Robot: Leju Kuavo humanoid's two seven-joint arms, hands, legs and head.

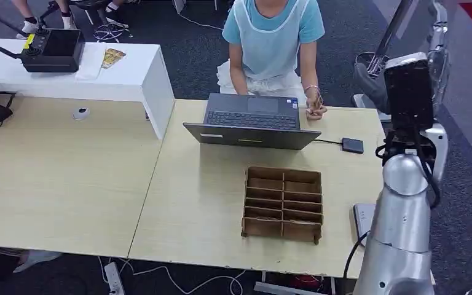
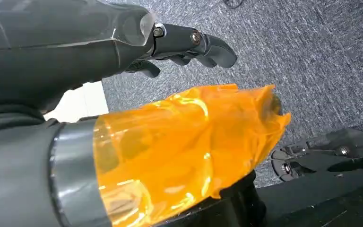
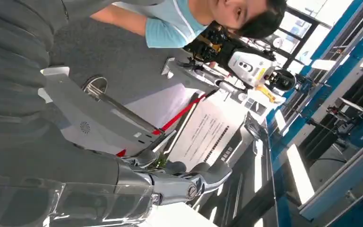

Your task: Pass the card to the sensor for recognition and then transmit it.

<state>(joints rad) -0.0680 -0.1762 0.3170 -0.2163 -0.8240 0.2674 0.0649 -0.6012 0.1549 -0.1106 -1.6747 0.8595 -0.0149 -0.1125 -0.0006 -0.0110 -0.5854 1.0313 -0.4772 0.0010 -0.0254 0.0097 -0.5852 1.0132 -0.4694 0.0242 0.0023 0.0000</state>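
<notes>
Pale wooden tables (image 1: 67,184) stand pushed together on dark carpet. At the far left a white raised shelf (image 1: 129,77) carries a black device (image 1: 52,50). The left hand (image 2: 189,45) hangs over grey carpet, as its wrist view shows: it holds nothing, its dark fingers loosely bent and apart from the thumb (image 2: 184,151), which is wrapped in orange film. Toward the middle of the table an open laptop (image 1: 252,120) faces a person in a light blue top (image 1: 273,37), seated at the far side with one hand beside the keyboard. Nearer the robot sits a brown divided tray (image 1: 283,203). Right of the laptop lies a small black box (image 1: 352,145) on a cable. At the right edge the silver right arm (image 1: 402,215) is raised, its right hand (image 1: 409,92) lifted above the table's right end. I cannot tell whether that hand grips anything, nor make out the card for certain; the right wrist view shows its fingers (image 3: 203,175) bent.
</notes>
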